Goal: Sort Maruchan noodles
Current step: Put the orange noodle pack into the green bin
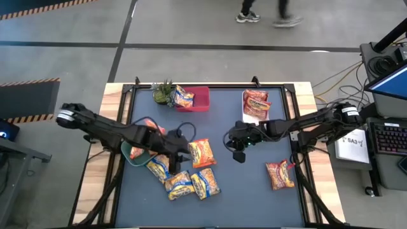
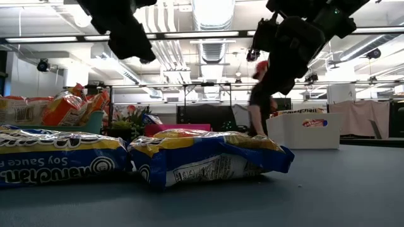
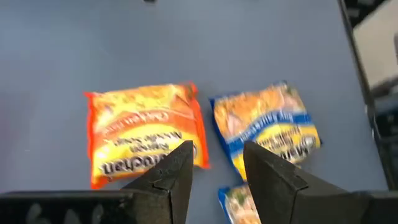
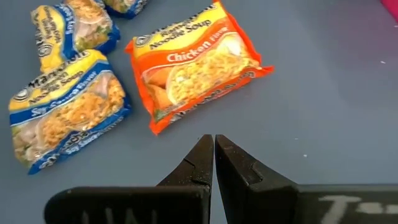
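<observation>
You have one orange packet (image 1: 202, 152) lying flat near the bench middle, label up, on its own. Just beside it, toward the front, sit three yellow-and-blue packets (image 1: 191, 183), flat and crowded close, edges touching or nearly so. A red packet (image 1: 280, 174) lies alone, well apart on the right side. More orange packets (image 1: 136, 151) are heaped in a teal bin at left. One packet (image 1: 184, 97) rests in the red bin at the back; red ones (image 1: 255, 103) fill the white bin.

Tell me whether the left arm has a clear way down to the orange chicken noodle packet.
Probably yes: the left hand hangs open above the orange crinkly plastic packet, and nothing lies on it.
</observation>
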{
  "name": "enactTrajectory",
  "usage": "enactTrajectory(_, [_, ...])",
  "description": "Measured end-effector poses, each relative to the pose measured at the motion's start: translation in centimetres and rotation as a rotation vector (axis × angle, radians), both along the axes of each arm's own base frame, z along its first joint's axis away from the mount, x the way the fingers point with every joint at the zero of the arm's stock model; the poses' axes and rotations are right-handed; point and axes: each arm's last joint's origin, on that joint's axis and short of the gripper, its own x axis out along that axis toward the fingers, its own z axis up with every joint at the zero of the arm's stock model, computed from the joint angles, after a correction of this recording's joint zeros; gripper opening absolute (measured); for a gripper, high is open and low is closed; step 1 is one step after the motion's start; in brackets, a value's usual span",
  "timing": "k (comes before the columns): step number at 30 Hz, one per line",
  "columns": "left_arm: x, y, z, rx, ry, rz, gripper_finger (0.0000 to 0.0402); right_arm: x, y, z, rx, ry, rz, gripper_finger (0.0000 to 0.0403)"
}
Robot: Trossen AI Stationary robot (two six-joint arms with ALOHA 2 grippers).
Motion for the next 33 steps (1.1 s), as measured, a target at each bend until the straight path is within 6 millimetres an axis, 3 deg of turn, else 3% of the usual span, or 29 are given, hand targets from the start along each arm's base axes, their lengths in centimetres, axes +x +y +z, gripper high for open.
enactTrajectory(4, [1.0,-1.1,-0.7,0.036,0.041,-0.045,0.0125,0.3,0.1,-0.1,0.059,-0.015,-0.049,0.0009])
enactTrajectory(13, [2.8,-1.8,-4.6,0.073,0.164,-0.05,0.0125,1.2,0.3,-1.2,0.159,-0.011,-0.13,0.0032])
enactTrajectory(22, [3.6,-1.9,-7.2,0.152,0.234,-0.042,0.0125,2.9,0.4,-3.1,0.313,-0.031,-0.256,0.0137])
enactTrajectory(33, [4.0,-1.6,-8.6,0.312,0.251,-0.031,0.0125,5.2,0.3,-6.1,0.463,-0.028,-0.395,0.0253])
